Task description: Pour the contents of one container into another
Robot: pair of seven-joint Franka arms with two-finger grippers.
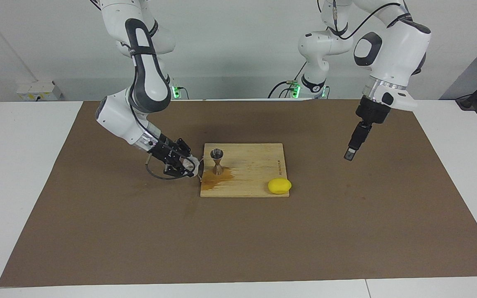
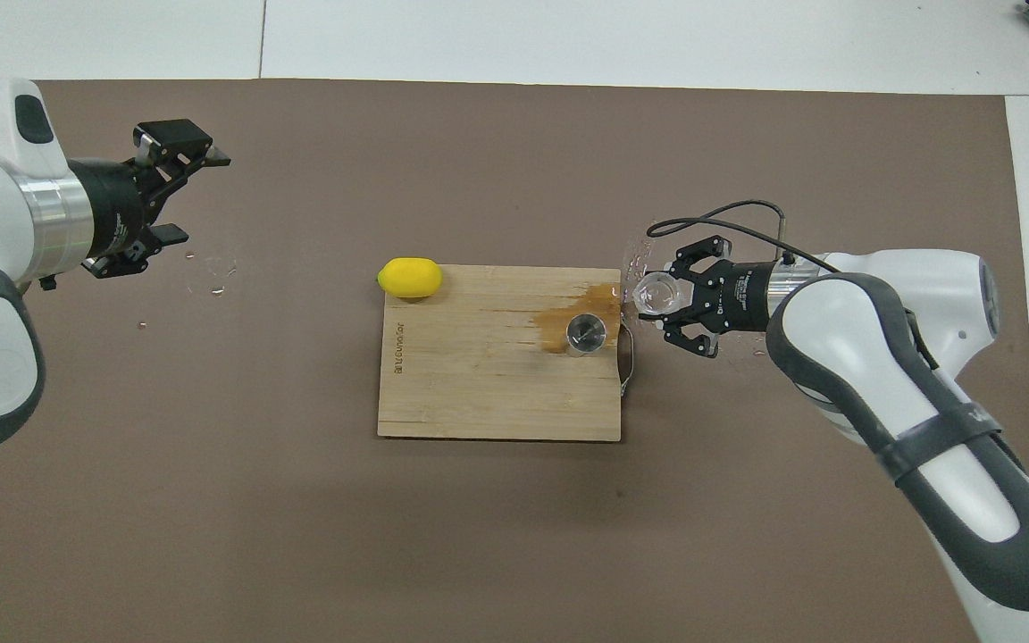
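Brown mat (image 1: 97, 231); glass tumbler (image 1: 191, 164) between right jaws, beside jigger (image 1: 217, 162).

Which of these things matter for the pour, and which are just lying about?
In the job:
- glass tumbler, held by the right gripper
- steel jigger, upright on the board

Lying about:
- lemon
- wooden board, stained
- left gripper, moving away

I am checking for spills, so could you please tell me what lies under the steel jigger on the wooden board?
The jigger stands on a brown wet stain on the board. The spot directly beneath its base is covered.
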